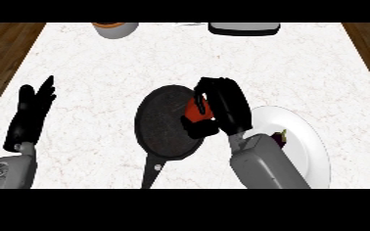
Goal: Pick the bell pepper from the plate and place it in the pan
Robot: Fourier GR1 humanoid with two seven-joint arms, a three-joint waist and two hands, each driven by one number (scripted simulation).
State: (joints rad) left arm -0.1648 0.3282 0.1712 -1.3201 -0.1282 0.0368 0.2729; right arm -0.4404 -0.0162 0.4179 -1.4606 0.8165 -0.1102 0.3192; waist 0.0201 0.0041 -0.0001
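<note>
A red bell pepper (196,107) is held over the right rim of the black pan (165,125), with my right hand (225,103) curled round it; fingers and thumb hide most of it. The pan lies in the middle of the counter, its handle pointing toward the near edge. Just right of the pan sits the white plate (307,132), partly covered by my right forearm. A dark purple eggplant (279,138) lies on the plate beside the forearm. My left hand (29,115) rests open at the left edge, fingers up.
At the counter's far edge stand a grey cup with an orange top (115,28) and a dark flat appliance (244,28). Wooden floor shows past both sides of the white marble counter (94,68).
</note>
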